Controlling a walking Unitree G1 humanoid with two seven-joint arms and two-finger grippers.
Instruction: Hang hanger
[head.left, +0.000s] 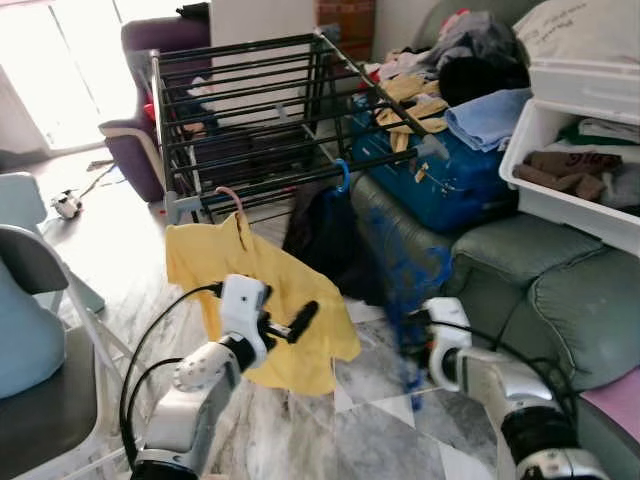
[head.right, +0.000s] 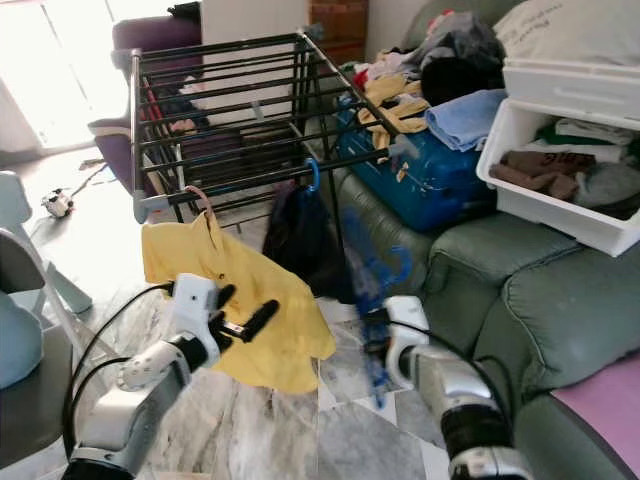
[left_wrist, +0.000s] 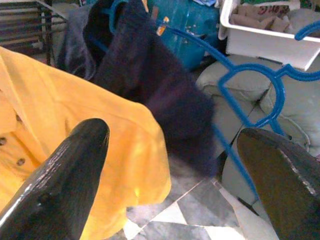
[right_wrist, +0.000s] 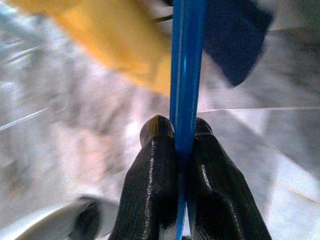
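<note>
right wrist view shows the right hand (right_wrist: 182, 135) clamped on a thin bar of the blue hanger (right_wrist: 186, 65), both black fingers (right_wrist: 150, 180) pressed flat against it. from the head views that hanger (head.left: 405, 270) is blurred and held low in front of the green sofa (head.left: 560, 290), beside the dark garment (head.left: 325, 235) that hangs from the near rail of the black drying rack (head.left: 260, 110). the left hand (head.left: 290, 325) is open and empty, its fingers spread wide in the left wrist view, and it sits in front of the yellow shirt (head.left: 265, 285) already hung on the same rail.

to do this step well, i'd judge the right arm must lift the hanger so its hook clears the rail from above, then lower it onto a free stretch of bar between the dark garment and the rack's corner. keep the grip firm until the hook seats, since the thin bar could twist between the fingers, and avoid snagging the neighbouring garment.
</note>
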